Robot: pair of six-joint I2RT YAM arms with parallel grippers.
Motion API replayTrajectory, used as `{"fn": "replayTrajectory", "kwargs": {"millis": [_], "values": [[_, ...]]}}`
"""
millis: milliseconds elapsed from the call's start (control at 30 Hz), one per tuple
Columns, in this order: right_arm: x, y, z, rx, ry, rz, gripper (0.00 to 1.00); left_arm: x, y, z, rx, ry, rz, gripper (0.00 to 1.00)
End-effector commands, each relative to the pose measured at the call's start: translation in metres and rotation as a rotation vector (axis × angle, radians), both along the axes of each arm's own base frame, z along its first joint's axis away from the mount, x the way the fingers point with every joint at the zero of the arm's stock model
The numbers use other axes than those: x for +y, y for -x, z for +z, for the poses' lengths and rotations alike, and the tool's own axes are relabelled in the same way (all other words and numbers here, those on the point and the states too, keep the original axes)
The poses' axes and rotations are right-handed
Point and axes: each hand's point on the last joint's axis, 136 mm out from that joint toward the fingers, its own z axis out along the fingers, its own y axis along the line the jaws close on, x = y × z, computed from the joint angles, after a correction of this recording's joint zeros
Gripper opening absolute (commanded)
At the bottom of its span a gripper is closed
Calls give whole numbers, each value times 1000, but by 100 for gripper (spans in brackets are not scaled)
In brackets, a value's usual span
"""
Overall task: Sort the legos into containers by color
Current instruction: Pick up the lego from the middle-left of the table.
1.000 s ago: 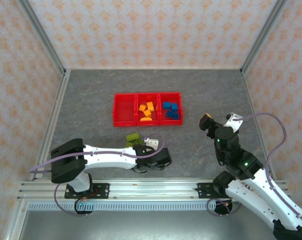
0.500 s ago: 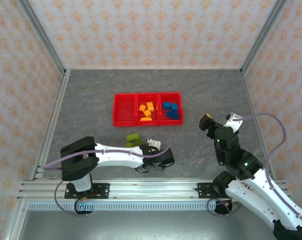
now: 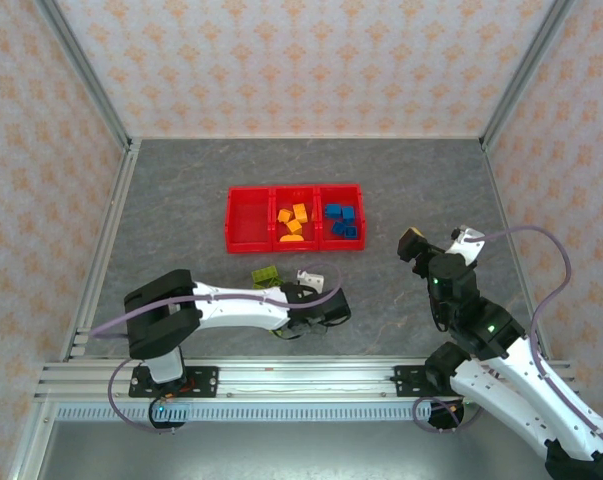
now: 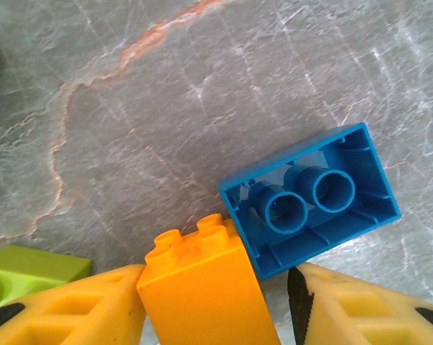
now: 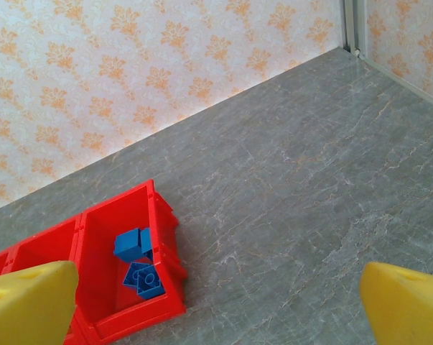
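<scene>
Partly open, left pincer [image 4: 216, 291] straddles an orange lego [image 4: 198, 277]

The grey marbled table [image 3: 181, 200] carries a red tray [image 3: 249, 220] around its middle. Nearer, left of centre, lie lime green bricks [image 3: 266, 277] and a blue brick [image 4: 309, 205] (hollow side up), with an orange brick [image 4: 202, 280] touching it.
</scene>
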Motion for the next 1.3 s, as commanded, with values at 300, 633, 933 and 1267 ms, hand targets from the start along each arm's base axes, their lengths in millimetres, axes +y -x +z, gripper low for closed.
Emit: {"fn": "replayTrajectory", "kwargs": {"millis": [300,633,933,1267], "values": [[0,0,-1,-8,-7,0,100,2,-10,-8,-9,-28,12,57],[1,0,-2,-7,-7,2,100,5,-14,0,-35,-31,40,34],[1,-1,-2,-4,-5,2,100,9,-32,69,-179,-6,80,28],[1,0,-2,-1,-7,1,100,44,-108,155,-395,-52,130,25]]}}
